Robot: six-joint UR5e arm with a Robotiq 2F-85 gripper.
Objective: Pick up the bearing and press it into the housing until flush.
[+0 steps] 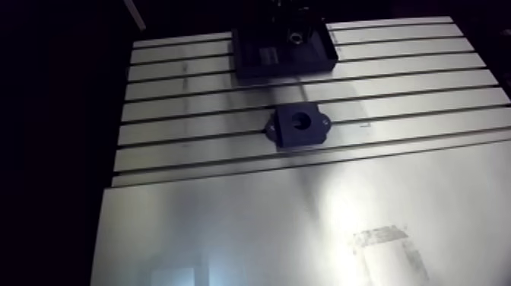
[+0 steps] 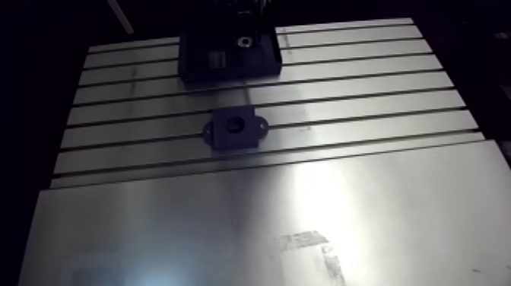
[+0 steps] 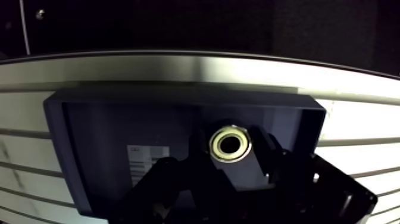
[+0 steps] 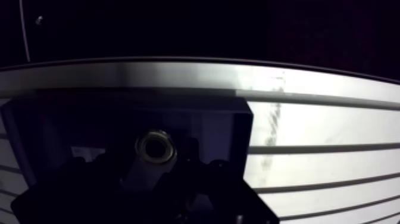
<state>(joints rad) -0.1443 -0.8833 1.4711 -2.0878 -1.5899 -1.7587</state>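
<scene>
A silver ring bearing lies in a dark shallow tray at the far side of the slotted table. In the wrist view my gripper is low over the tray, with one dark finger on each side of the bearing. The left finger is against the ring, while a thin strip of tray floor shows before the right finger. The housing, a dark block with a round bore and two small ears, sits on the table nearer the camera than the tray. Its bore is empty.
A white label lies on the tray floor beside the gripper. The tray's raised walls stand well away from the fingers. Slotted aluminium surrounds the housing, and a smooth metal sheet covers the near part of the table.
</scene>
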